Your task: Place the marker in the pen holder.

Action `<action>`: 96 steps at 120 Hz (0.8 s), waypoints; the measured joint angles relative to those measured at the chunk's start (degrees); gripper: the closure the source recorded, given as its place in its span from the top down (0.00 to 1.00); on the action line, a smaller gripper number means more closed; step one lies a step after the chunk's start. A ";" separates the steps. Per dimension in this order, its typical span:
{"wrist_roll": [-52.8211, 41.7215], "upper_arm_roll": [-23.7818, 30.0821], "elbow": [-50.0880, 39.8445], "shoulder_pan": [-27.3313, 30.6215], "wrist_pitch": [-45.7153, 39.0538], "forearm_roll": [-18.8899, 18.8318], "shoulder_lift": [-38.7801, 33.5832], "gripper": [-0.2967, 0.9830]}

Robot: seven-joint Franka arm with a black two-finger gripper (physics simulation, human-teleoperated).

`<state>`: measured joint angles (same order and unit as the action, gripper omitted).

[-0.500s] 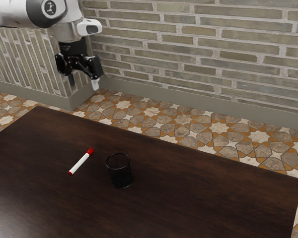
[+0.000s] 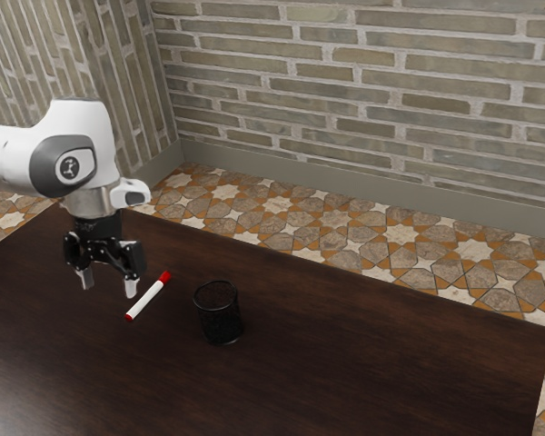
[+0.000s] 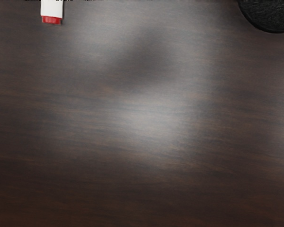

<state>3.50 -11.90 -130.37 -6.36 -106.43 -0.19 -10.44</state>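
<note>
- The jaws are released, tips spread apart and pointing down over the surface (image 2: 372,363), left of centre in the exterior view's frame.
- The arm (image 2: 59,156) enters from that view's left edge.
- The marker (image 2: 146,300) lies flat on the surface near the jaws, lower left of the frame, its longer red end toward the upper right.
- The holder (image 2: 222,320), black, stands upright near the marker, lower middle of the frame.
- Patterned floor (image 2: 400,234) and brick wall (image 2: 372,82) fill the upper right.
</note>
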 joint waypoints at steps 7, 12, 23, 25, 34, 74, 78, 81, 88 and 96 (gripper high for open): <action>0.22 -0.03 -0.13 -0.30 -3.68 0.04 2.47 0.77; 0.34 0.01 1.17 -0.45 -5.82 0.14 5.23 0.77; 0.50 -0.02 4.08 -0.56 -9.32 0.34 10.36 0.77; 0.51 -0.03 4.29 -0.58 -9.89 0.37 11.07 0.77; 0.29 -0.05 4.35 -0.50 -12.74 0.50 13.59 0.75; -3.40 0.01 4.05 5.92 -24.12 0.18 22.20 0.56; -3.93 0.02 4.05 6.17 -25.07 0.16 22.84 0.55; -4.32 0.06 4.05 6.27 -25.72 0.15 23.28 0.54; -5.17 0.10 4.11 6.39 -26.98 0.13 24.35 0.52; -6.12 0.11 4.23 6.76 -28.11 0.20 25.41 0.50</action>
<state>-2.62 -11.78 -126.14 0.40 -134.54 0.01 14.97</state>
